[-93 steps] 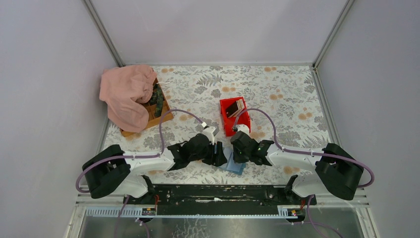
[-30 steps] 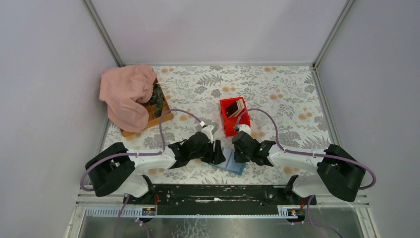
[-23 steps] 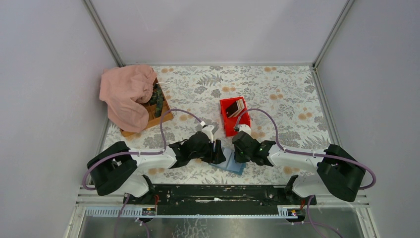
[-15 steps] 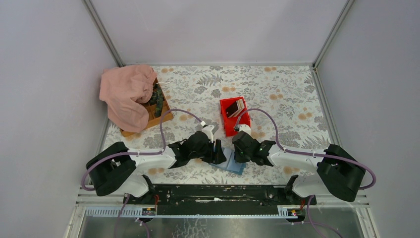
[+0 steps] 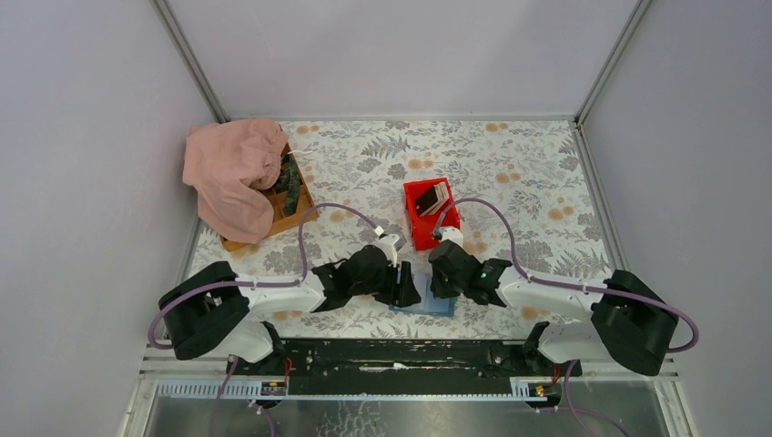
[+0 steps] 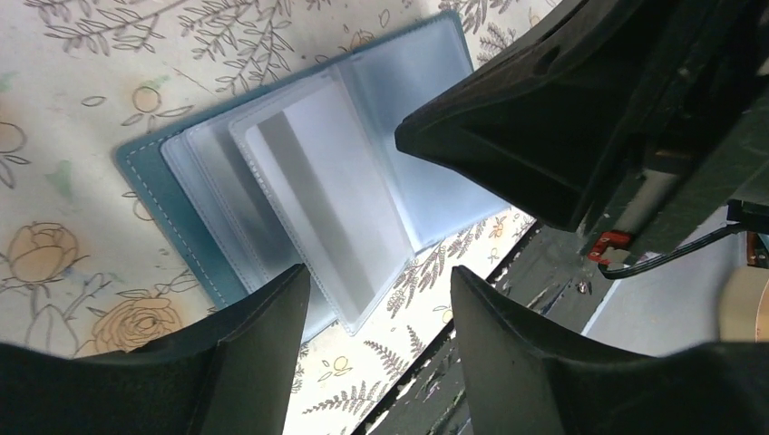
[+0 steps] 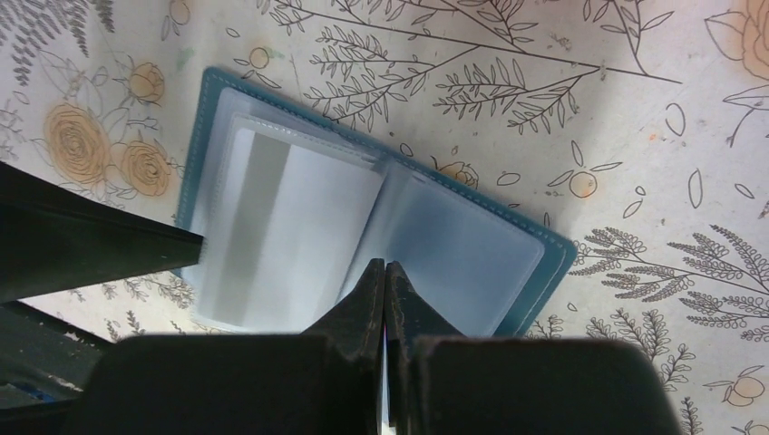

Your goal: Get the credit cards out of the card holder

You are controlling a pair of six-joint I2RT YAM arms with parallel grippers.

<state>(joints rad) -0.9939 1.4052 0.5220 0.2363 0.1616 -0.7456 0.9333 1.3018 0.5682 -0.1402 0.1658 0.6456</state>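
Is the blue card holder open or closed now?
Open. The card holder lies spread flat on the table, clear sleeves fanned out; a white card with a grey stripe shows in the top one.

Lab robot test cell, not a home. Blank grey panel walls (image 5: 401, 55) framed by aluminium posts (image 5: 187, 59) box in one table under a floral cloth (image 5: 519, 155). Left arm (image 5: 273, 296) and right arm (image 5: 546, 293) are bolted to a black rail (image 5: 401, 350) at the near edge, with purple cables (image 5: 330, 207) running loose. Staged props: red bin (image 5: 423, 232) centre, wooden tray (image 5: 296, 217) far left.
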